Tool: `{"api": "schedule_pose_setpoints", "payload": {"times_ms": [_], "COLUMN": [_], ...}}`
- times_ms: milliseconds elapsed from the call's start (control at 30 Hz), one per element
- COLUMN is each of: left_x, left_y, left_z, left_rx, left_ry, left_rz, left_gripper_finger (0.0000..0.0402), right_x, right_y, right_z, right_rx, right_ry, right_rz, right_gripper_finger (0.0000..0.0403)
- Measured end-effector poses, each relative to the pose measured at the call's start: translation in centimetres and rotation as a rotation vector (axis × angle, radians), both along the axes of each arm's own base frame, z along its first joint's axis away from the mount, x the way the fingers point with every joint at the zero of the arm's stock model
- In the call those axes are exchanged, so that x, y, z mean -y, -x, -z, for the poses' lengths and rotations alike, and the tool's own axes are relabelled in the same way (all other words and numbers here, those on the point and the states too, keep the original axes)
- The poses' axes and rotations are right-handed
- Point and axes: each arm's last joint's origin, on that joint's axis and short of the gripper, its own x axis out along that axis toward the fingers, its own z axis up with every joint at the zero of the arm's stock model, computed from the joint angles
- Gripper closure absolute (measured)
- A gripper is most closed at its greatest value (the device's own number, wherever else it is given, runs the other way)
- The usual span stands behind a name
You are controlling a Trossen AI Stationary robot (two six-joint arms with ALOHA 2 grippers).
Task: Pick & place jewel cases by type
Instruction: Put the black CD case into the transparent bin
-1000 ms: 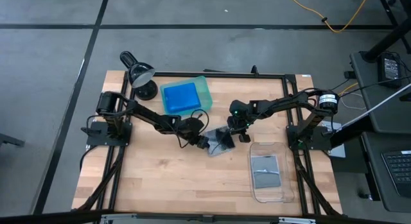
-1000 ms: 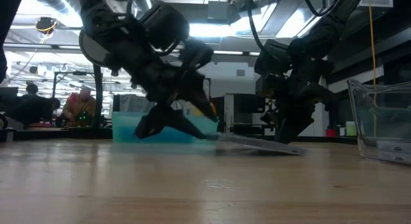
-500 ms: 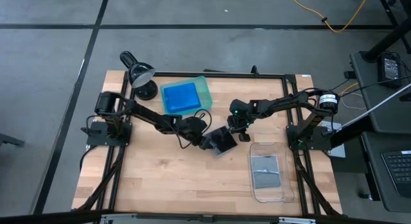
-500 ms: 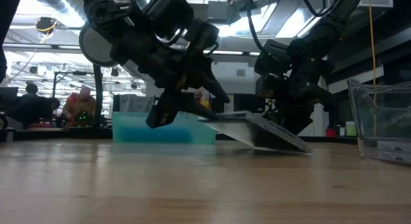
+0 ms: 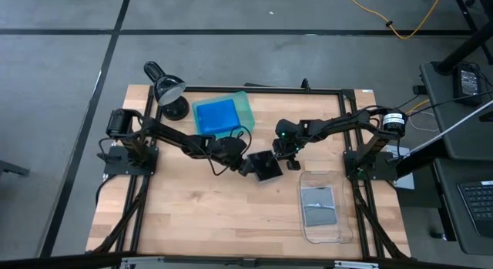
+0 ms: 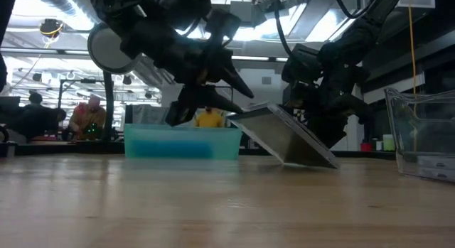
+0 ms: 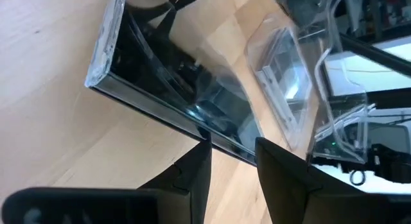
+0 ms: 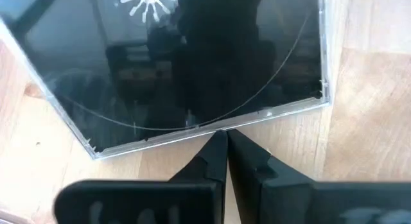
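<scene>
A grey-clear square jewel case (image 5: 266, 168) with a disc stands tilted near the table's middle; it also shows in the low view (image 6: 284, 138). My left gripper (image 5: 248, 163) is shut on its raised edge. My right gripper (image 5: 290, 161), shut, stands at the case's lower edge on the right side. Bright blue cases (image 5: 216, 117) lie in the translucent green tray (image 5: 245, 103) at the far side. Grey-clear cases (image 5: 318, 205) lie in the clear plastic tray (image 5: 339, 223) at the near right. My left gripper pinches the case's raised edge (image 7: 225, 139), the one toward the table's left, between its two fingers (image 7: 192, 172). It comes slanting from the table's left. The case is tilted, with its opposite edge (image 6: 321, 163) on the table. My right gripper's shut fingertips (image 8: 221, 142) meet the case's lower edge (image 8: 212, 126) near its middle, coming slanting down from the far right. That edge rests on the table.
A black desk lamp (image 5: 169, 92) stands at the far left corner, beside the green tray. Bare wooden table (image 5: 200, 215) spreads along the near side, left of the clear tray.
My left gripper has risen with the case's left edge, tipping the case from nearly flat to steeply tilted. The case's right edge has stayed on the table at my right gripper, which has kept still.
</scene>
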Motion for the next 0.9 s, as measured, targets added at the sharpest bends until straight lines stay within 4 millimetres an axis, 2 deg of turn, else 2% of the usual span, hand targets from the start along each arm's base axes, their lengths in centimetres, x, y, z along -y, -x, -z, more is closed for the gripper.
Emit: {"api": "schedule_pose_setpoints", "payload": {"times_ms": [233, 700, 900], "left_x": [-0.15, -0.17, -0.31], "left_y": [0.27, 0.39, 0.21], "left_z": [-0.49, -0.43, -0.64], "left_rx": [0.000, -0.012, -0.007], "left_ry": [-0.034, -0.038, -0.030], "left_rz": [-0.039, -0.046, -0.055], "left_gripper_finger": [0.0278, 0.0207, 0.0192], "right_x": [0.00, -0.04, -0.04], "right_y": [0.01, 0.02, 0.03], "right_z": [0.00, 0.01, 0.01], "right_rx": [-0.001, -0.003, -0.003], "right_ry": [-0.001, -0.004, -0.004], "right_rz": [0.000, -0.001, -0.002], "right_gripper_finger": [0.0382, 0.0382, 0.0382]}}
